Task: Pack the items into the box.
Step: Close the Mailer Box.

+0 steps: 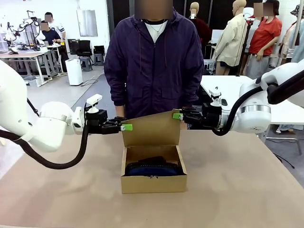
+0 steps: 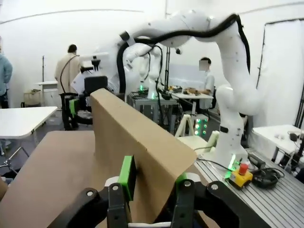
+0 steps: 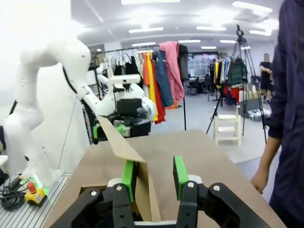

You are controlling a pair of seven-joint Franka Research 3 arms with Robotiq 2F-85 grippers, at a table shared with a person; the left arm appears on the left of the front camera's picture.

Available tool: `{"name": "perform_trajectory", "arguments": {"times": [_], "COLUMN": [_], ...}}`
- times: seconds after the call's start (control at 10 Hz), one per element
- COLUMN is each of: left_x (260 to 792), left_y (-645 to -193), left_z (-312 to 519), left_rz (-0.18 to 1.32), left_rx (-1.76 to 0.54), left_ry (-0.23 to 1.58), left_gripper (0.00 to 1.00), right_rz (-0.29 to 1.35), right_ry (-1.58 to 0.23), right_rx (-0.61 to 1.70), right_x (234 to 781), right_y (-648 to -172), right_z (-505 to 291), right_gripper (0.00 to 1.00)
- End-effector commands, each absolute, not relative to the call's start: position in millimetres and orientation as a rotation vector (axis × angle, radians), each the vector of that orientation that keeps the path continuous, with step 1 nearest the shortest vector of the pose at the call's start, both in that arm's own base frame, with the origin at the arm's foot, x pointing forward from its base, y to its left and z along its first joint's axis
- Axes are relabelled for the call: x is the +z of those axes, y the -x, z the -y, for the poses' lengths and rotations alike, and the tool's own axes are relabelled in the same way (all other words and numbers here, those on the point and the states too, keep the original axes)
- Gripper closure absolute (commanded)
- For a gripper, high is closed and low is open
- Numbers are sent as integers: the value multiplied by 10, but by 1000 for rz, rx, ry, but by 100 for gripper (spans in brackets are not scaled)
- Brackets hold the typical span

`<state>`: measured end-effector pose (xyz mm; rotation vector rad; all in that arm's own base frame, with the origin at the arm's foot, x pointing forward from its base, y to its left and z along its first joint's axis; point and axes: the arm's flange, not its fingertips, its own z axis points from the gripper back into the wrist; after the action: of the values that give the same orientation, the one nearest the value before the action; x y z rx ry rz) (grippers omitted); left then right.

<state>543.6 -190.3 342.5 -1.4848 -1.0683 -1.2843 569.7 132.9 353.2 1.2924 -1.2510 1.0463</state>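
Jaws, left gripper (image 1: 124,127): closed on the left edge of the raised flap lid (image 1: 152,128), one green pad on each face of the cardboard; the left wrist view shows the board running between the pads (image 2: 127,175) and away toward the other arm.

Jaws, right gripper (image 1: 178,116): set either side of the right edge of the same lid. In the right wrist view the cardboard (image 3: 128,164) lies against one green pad (image 3: 128,178), with a gap to the other; whether it is pinched cannot be told.

Box (image 1: 153,183): brown cardboard, on the surface (image 1: 237,190) at centre, between the two arms, open at the top. Lid stands up from the rear wall, tilted, its right corner higher than its left. Small notch in the front wall's top edge.

Pouch (image 1: 152,169): navy blue fabric, inside the box, filling most of its floor, rounded edge toward the front wall. A darker shape lies on top of it toward the back; too dim to name.

Person (image 1: 153,61): in a dark purple zipped jacket, standing at the far side of the surface directly behind the box, arms down. One hand (image 3: 260,180) hangs beside the surface's edge in the right wrist view.
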Motion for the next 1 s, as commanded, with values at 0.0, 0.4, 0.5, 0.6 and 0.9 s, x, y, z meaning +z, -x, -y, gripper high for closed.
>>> {"name": "perform_trajectory", "arguments": {"times": [0.0,0.4,0.5,0.6,0.9], "left_x": [3451,3430,3407,3382,3341], "left_y": [-5397,-5335,-5322,-5307,-5252], "left_z": [1841,1898,1910,1918,1962], "left_rz": [1118,1105,1080,1040,966], "left_rx": [-1396,-1488,-1496,-1505,-1540], "left_ry": [1425,1424,1450,1466,1492], "left_gripper": [58,58,58,58,58], "right_rz": [1276,1172,1203,1227,1167], "right_ry": [-1342,-1363,-1348,-1336,-1294], "right_rx": [1106,1324,1346,1383,1443], "right_x": [3525,3432,3423,3433,3363], "right_y": [-5532,-5307,-5244,-5175,-5001], "right_z": [-1344,-1360,-1342,-1316,-1328], "right_gripper": [56,56,56,56,56]}}
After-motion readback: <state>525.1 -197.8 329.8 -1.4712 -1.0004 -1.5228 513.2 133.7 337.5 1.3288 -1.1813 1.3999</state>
